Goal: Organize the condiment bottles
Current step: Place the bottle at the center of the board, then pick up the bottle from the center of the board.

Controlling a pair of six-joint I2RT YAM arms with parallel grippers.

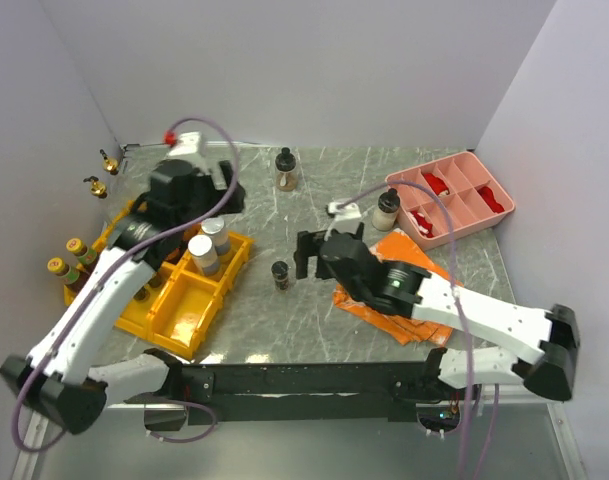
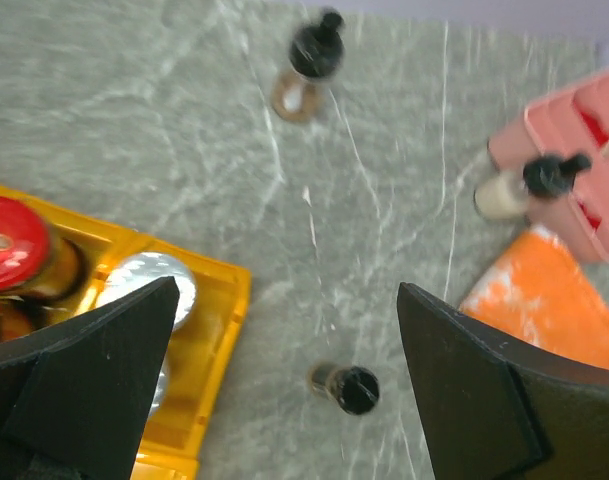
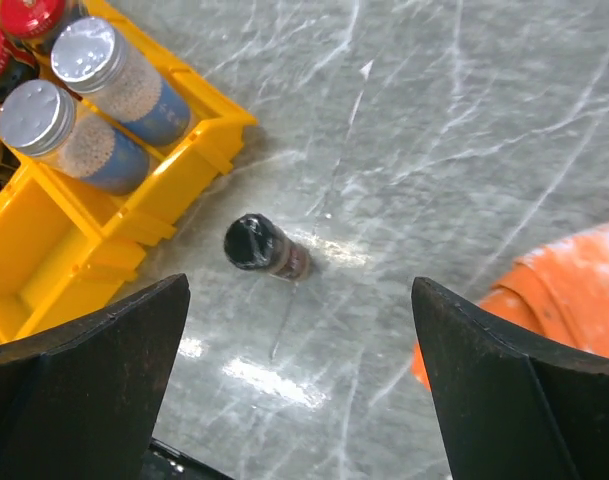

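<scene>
Small black-capped bottle (image 1: 281, 273), three o'clock of yellow bin (image 1: 179, 318): likely light, stiff, slick, breakable glass; best pinched across body. Right gripper (image 3: 304, 400) and left gripper (image 2: 284, 400) gaping, empty

Table top (image 3: 464, 120): grey veined stone-look surface, smooth, glossy enough to throw glare. Yellow bins (image 3: 44, 250): smooth shiny plastic; shakers (image 3: 134, 85) in them have clear walls and dull silver metal-look caps; small bottle (image 3: 269, 250) on the table is clear glass under a glossy black cap. Right gripper (image 3: 300, 300): fingers (image 3: 84, 380) matt black plastic; pink tray (image 1: 464, 165) smooth plastic, low sheen.
</scene>
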